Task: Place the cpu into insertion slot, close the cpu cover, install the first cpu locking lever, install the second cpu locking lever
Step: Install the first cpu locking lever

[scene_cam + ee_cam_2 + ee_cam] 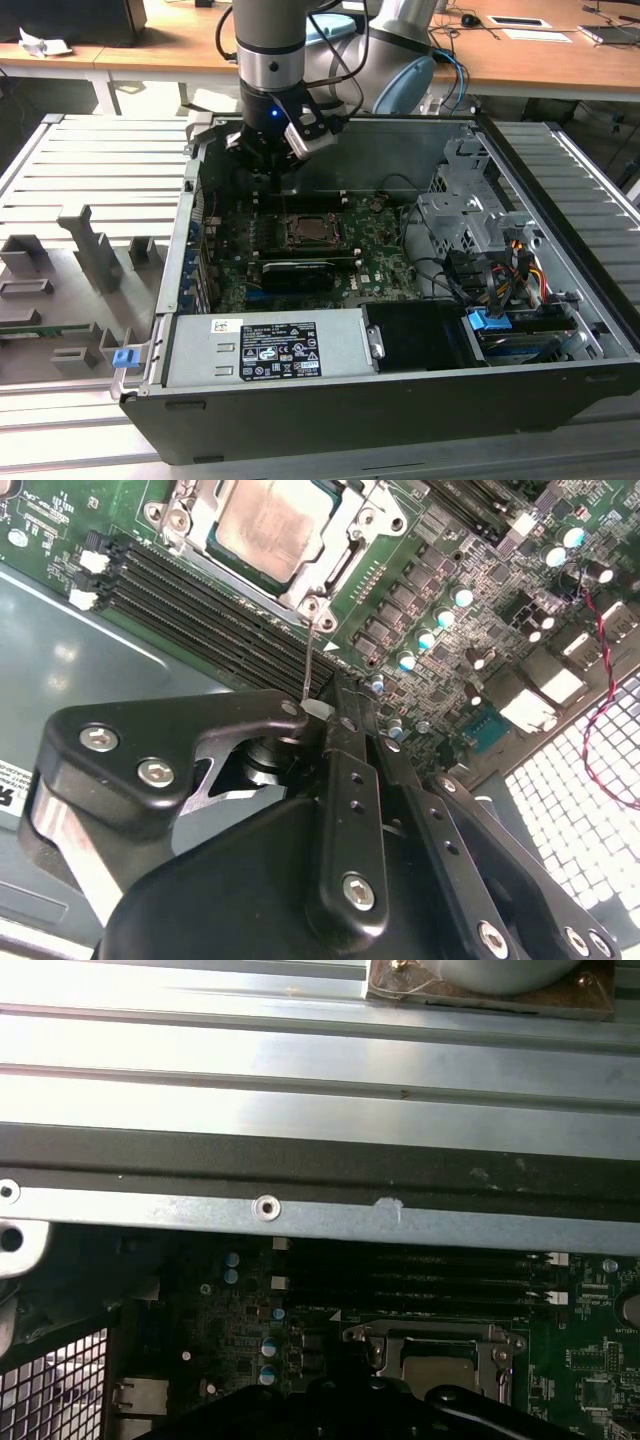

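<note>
A: Where's the cpu (265,525) sitting rn?

B: It's lying flat in the insertion slot (300,247), approx mid-board on the motherboard (480,630), inside the open case (400,420) that's lying on the metal table. The cpu cover (340,550) is looking closed over it, w/ the frame lying around the grey top.

A: And the hand?

B: The hand (318,712) is hanging just beside the socket, on the side of the memory slots (200,595) and toward the case wall opposite the power supply (265,350). Its fingers are pressing together on the thin end of a locking lever (308,665), as far as I'm reading the second wrist view.

A: How's this stuff handling?

B: I'm judging the chip as light, stiff and fragile: edges only, no touching the underside, and no dragging it across the pins. The cover is thin stiff sheet metal, prob. swinging easily on its hinge. The lever is springy wire, slippery and narrow, so I'm thinking the bent tip is the spot to pinch. It'll likely be pushing back under load.

A: Risk?

B: The wire slipping out of the grip.
</note>
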{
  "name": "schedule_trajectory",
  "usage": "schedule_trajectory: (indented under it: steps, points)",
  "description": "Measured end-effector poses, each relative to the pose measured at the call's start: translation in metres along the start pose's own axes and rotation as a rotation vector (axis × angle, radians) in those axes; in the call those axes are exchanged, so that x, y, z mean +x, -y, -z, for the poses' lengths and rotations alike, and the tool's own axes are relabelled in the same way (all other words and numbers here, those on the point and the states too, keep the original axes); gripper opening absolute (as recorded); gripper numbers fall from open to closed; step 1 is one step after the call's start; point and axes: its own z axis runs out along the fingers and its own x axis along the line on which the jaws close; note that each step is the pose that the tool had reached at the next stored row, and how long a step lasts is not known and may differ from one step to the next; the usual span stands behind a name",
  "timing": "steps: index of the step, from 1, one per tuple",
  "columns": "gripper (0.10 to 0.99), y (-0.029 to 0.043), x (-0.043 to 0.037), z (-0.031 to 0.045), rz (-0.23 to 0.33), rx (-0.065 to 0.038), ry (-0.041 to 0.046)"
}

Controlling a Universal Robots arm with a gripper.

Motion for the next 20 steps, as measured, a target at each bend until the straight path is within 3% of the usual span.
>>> schedule_trajectory:
  steps: [20]
  points:
    - [0.106, 0.0003, -0.0060, -0.0002, 0.000, 0.000, 0.0000]
